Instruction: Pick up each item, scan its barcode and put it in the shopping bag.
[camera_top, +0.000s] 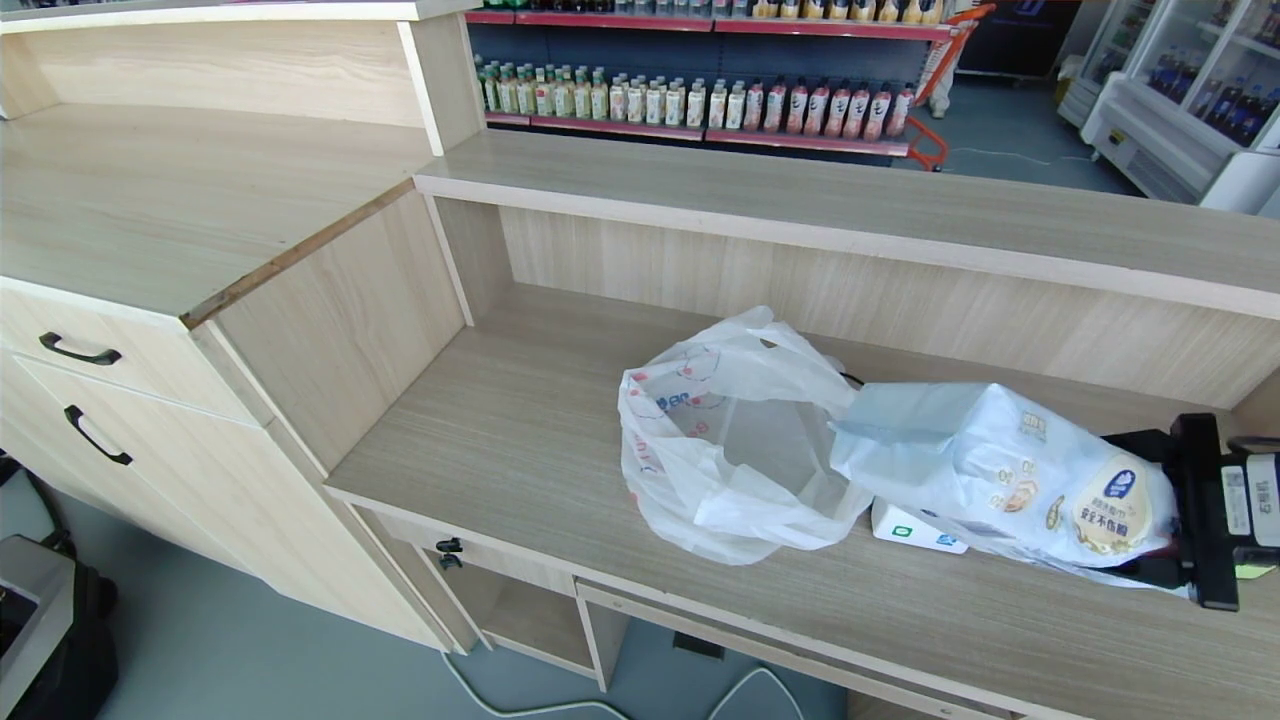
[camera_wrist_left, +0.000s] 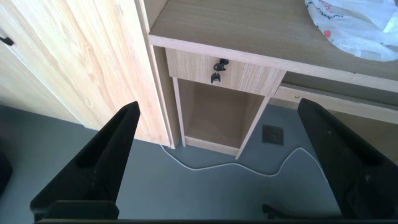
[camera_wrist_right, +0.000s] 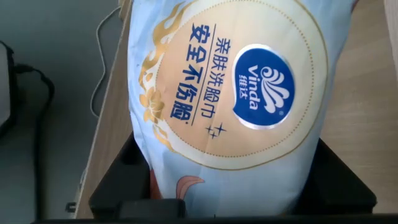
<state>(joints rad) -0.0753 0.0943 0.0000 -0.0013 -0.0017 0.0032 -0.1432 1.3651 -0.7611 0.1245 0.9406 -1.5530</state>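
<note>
Right gripper (camera_top: 1150, 510) is clamped on the tissue pack (camera_top: 1000, 470), black fingers (camera_top: 1145, 443) on either side of its printed end. The pack is pale blue and white and lies sideways, stretching away from the gripper toward the shopping bag (camera_top: 730, 450). Its free end reaches the bag's rim. The bag is white thin plastic and sits on the wooden counter (camera_top: 520, 420) beyond the pack's far end, mouth open and facing up. A small white box (camera_top: 915, 527) lies on the counter under the pack, between the gripper and the bag.

Left gripper (camera_wrist_left: 219, 106) has its fingers spread wide with nothing between them. It hangs over the grey floor off the counter's front edge. Ahead of it is a drawer (camera_wrist_left: 217, 68) with a key in the lock, and a white cable (camera_wrist_left: 230, 165) runs on the floor below.
</note>
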